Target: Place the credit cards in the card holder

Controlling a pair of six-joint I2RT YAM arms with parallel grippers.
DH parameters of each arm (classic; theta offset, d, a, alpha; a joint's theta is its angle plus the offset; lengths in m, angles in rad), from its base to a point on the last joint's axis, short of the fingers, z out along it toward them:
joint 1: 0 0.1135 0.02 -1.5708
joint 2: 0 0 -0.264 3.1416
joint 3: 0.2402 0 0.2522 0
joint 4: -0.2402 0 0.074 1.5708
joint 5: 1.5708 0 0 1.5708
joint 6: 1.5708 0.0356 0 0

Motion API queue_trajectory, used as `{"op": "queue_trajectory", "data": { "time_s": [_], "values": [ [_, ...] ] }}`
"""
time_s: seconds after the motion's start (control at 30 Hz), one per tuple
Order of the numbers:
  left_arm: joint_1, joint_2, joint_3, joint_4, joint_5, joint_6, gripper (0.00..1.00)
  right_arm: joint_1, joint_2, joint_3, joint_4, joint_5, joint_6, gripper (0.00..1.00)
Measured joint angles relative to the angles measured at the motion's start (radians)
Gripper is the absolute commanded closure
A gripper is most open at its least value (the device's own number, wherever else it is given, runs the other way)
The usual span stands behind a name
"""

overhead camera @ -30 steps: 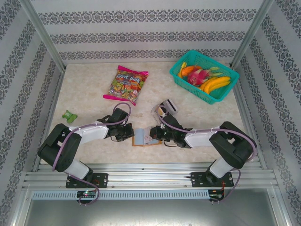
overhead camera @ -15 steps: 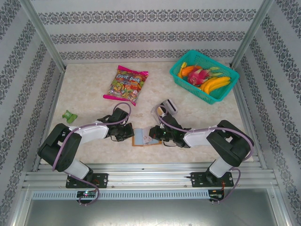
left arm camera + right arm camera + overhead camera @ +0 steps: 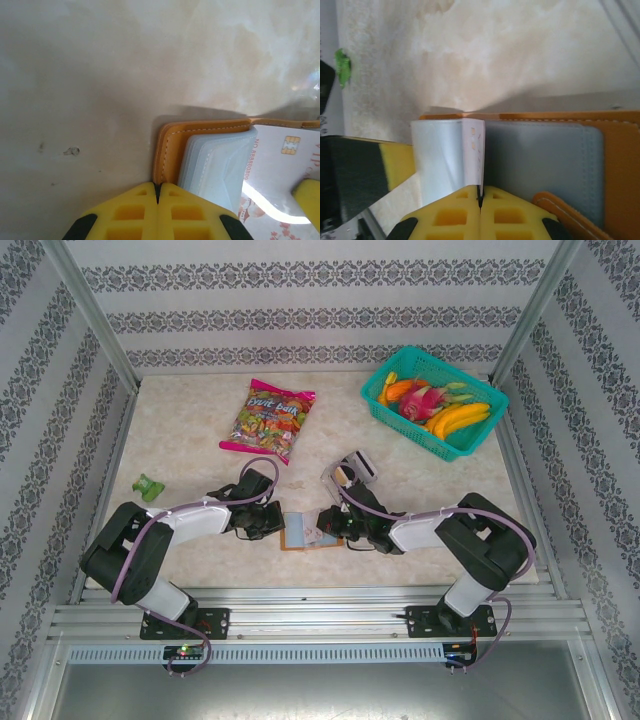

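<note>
Top external: open card holder [image 3: 297, 533] lies lengthwise left-to-right; left gripper [image 3: 272, 525] clenched at its edge, right gripper [image 3: 324, 527] pinching a credit card [image 3: 277, 170].

The left arm [image 3: 190, 520] and right arm [image 3: 430, 530] both fold inward from their bases, forearms low and wrists pointing at each other. The left gripper [image 3: 272, 524] has its yellow jaws pressed tight together. The right gripper [image 3: 328, 526], near it, is closed the same way.
</note>
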Motion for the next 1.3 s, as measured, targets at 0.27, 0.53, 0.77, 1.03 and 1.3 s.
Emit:
{"op": "queue_trajectory", "data": {
  "time_s": [0.27, 0.53, 0.77, 1.03, 1.3],
  "values": [
    [0.000, 0.010, 0.015, -0.021, 0.000, -0.007, 1.00, 0.001, -0.019, -0.040, 0.060, -0.039, 0.033, 1.00],
    [0.000, 0.013, 0.019, -0.025, -0.001, -0.010, 1.00, 0.000, 0.020, -0.045, 0.112, -0.052, 0.037, 1.00],
    [0.000, 0.013, 0.020, -0.027, -0.001, -0.010, 1.00, 0.005, 0.061, -0.029, 0.159, -0.064, 0.055, 1.00],
    [0.000, 0.014, 0.021, -0.028, -0.001, -0.010, 1.00, 0.027, 0.109, 0.031, 0.128, -0.068, 0.055, 0.98],
    [0.000, 0.014, 0.021, -0.028, -0.001, -0.010, 1.00, 0.033, 0.111, 0.052, 0.094, -0.072, 0.051, 0.95]
  ]
}}
